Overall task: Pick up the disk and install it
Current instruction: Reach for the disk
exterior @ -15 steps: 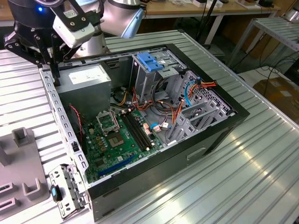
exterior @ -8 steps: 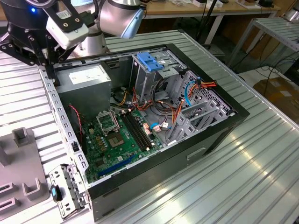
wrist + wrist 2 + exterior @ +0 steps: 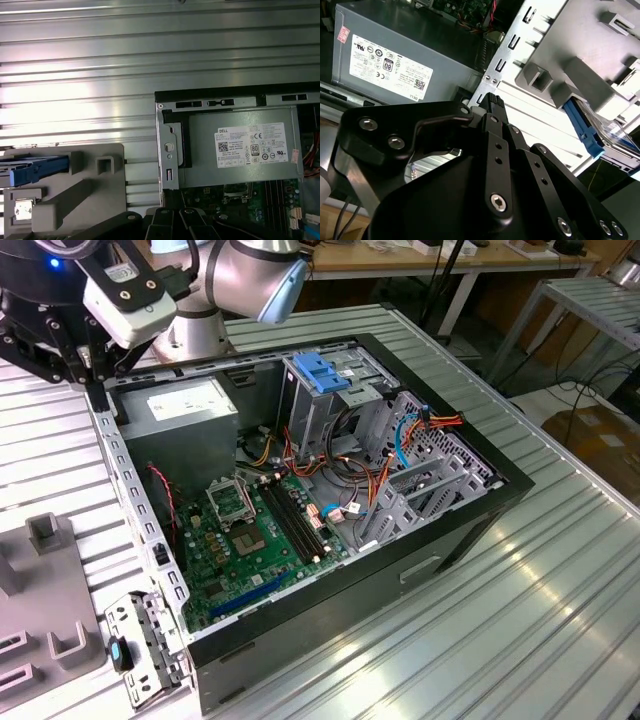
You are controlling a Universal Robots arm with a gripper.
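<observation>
The disk [image 3: 614, 144] lies in a grey holder [image 3: 580, 75] on the table beside the computer case. Its blue side rail and a bit of its labelled top show in the second wrist view. In the first wrist view the disk [image 3: 35, 169] shows as a blue rail slotted into the grey holder [image 3: 75, 195]. My gripper [image 3: 492, 100] hangs above the case's corner by the power supply, some way from the disk. Its black fingers [image 3: 175, 222] are shut with nothing between them. In the exterior view my gripper [image 3: 92, 380] sits at the upper left, over the case's rear corner.
The open computer case [image 3: 480, 490] holds a motherboard [image 3: 250, 540], cables, a grey power-supply box [image 3: 190, 405] and a blue latch plate on a metal cage [image 3: 320, 375]. A loose metal bracket [image 3: 140, 645] lies in front of the case. The ribbed metal table [image 3: 520, 620] stretches around it.
</observation>
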